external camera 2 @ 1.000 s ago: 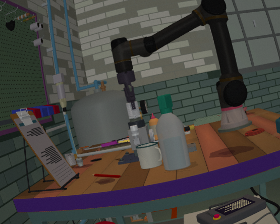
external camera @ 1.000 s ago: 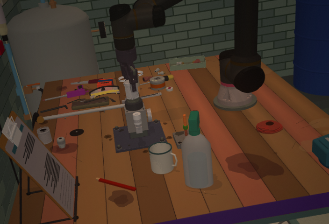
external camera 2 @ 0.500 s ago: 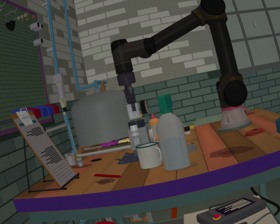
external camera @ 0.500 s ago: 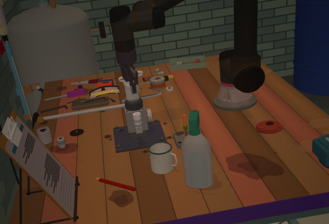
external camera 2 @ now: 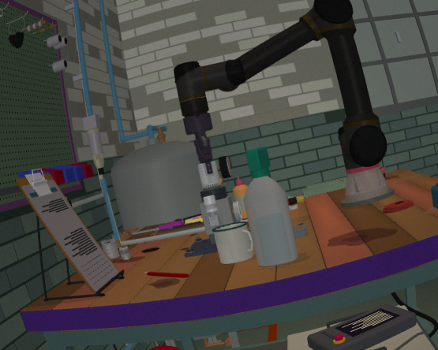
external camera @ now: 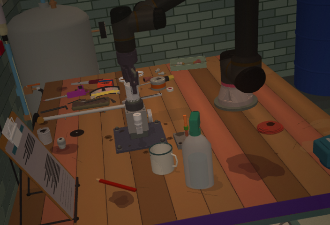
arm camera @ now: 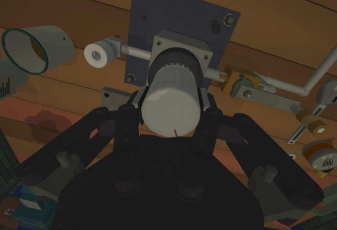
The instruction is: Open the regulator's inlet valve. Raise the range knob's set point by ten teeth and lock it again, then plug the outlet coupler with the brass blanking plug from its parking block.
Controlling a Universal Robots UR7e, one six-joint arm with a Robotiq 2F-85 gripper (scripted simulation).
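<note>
My gripper [arm camera: 171, 99] is clamped around the pale grey range knob [arm camera: 171, 103] on top of the regulator [external camera: 135, 116], and I grip it from straight above. The knob [external camera: 130, 91] has a toothed band at its lower end above a dark collar, and a red index mark shows on its top face. The regulator stands on a dark base plate [external camera: 140, 139] with its white outlet coupler [arm camera: 100, 55] pointing to the bench's front. The inlet valve [arm camera: 242, 85] sits on the pipe behind the regulator. The brass blanking plug [external camera: 186, 122] stands on its parking block [external camera: 180, 138], partly hidden by the spray bottle.
A white mug [external camera: 162, 158] and a grey spray bottle [external camera: 197, 156] stand just in front of the regulator. Tools, a tape reel [external camera: 158, 82] and a long pipe [external camera: 83, 112] lie behind and to the left. A clipboard [external camera: 38, 161] leans at the left edge.
</note>
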